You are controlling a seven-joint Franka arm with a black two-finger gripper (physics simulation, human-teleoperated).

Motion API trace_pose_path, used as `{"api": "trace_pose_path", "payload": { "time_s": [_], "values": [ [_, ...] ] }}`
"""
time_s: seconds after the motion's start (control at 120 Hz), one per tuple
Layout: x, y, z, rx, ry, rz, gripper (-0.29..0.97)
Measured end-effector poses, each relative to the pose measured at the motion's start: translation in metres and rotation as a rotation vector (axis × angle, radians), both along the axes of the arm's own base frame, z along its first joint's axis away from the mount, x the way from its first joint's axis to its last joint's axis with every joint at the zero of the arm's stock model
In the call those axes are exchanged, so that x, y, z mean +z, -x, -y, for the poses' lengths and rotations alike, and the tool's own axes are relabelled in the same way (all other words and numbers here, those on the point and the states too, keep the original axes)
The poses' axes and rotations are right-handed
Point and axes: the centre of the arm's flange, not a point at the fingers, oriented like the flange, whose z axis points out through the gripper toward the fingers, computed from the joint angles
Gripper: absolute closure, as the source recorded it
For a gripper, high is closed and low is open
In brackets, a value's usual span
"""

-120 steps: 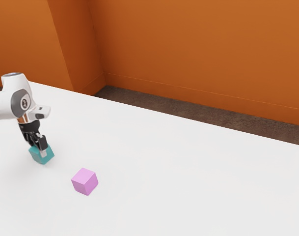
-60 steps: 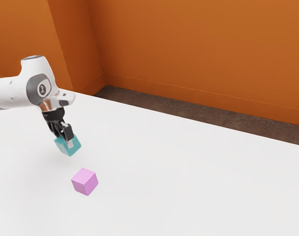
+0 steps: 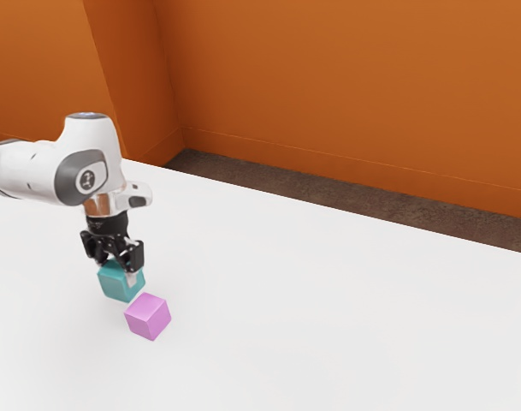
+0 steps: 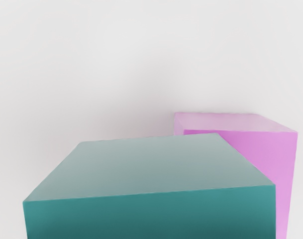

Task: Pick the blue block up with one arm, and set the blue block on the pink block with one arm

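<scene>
Teal more than true blue, the blue block [image 3: 116,283] hung off the white table [image 3: 328,308], gripped from two sides by the black fingers [image 3: 137,257] at the end of the white arm [image 3: 59,167]. It was just beside the pink block [image 3: 147,315], on the arm's side of it and a little higher, not yet above it. From where I stood its lower edge looked close to the pink block's top corner, and I could not tell whether the two touched. The hand's own camera showed the same thing: the blue block [image 4: 151,184] close under it, with the pink block [image 4: 260,149] poking out past one side.

The carry looked about half done to me. To finish it well, I judged the arm wanted a touch more height first, so the held block would not shove the pink block sideways. It should then slide across until centred over the pink block, edges squared, and come straight down slowly. The grip ought to loosen only once the blue block rested flat, or it might tip off.
</scene>
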Motion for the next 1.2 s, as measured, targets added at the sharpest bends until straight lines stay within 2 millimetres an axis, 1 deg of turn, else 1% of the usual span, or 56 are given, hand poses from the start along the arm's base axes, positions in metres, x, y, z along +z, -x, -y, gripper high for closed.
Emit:
{"api": "trace_pose_path", "payload": {
  "time_s": [0.167,0.4,0.542,0.692,0.733,0.792,0.908,1.042,1.2],
  "values": [
    [0.001,-0.008,0.008,0.023,-0.018,0.042,0.32],
    [0.003,-0.013,0.021,-0.069,-0.004,0.087,0.32],
    [0.0,-0.002,0.034,-0.11,0.033,0.087,0.32],
    [0.002,0.013,0.052,-0.158,0.069,0.092,0.32],
    [0.001,0.016,0.051,-0.161,0.076,0.09,0.32],
    [-0.001,0.017,0.044,-0.155,0.081,0.087,0.32],
    [-0.007,0.015,0.035,-0.15,0.087,0.082,0.32],
    [-0.018,0.012,0.036,-0.159,0.1,0.065,0.32],
    [-0.018,0.012,0.039,-0.176,0.107,0.068,0.32]
  ]
}}
